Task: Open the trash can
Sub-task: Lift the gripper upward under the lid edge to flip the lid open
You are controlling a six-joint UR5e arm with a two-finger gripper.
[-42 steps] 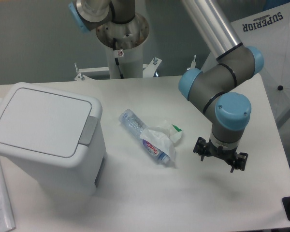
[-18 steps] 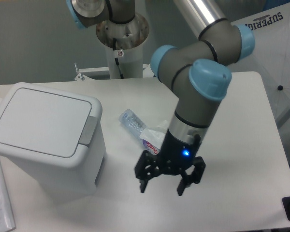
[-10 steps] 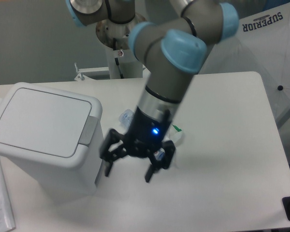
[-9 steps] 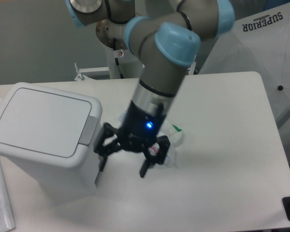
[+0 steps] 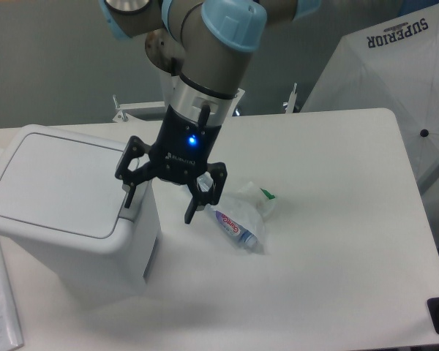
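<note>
Shifted up and to the left since half a second ago: black two-finger claw (image 5: 162, 207), now hanging over the right rim of the large boxy white plastic trash can (image 5: 69, 212) instead of over the bare bench beside it. Jaws spread wide, nothing held between them; left fingertip (image 5: 129, 199) down at the can's right edge, right fingertip (image 5: 190, 217) in the air above the bench. Blue indicator light glowing on the black claw body. Grey cylindrical arm with light-blue caps rising from the claw toward the top of the view.

One trash can, at the left of the smooth white bench (image 5: 329, 241). Glossy moulded plastic, rounded corners, flat hinged lid lying closed. Grey push-button tab on the right rim mostly hidden behind the claw. Long axis of the lid running roughly left to right, tab side pointing right toward the middle of the bench, top face tilted slightly toward the camera.

One crushed clear plastic bottle (image 5: 233, 224) with a purple-and-white label, lying on its side just right of the claw, beside one crumpled clear plastic wrapper (image 5: 254, 205) with a small green mark. One white panel with dark lettering (image 5: 395, 66) beyond the bench at upper right.
</note>
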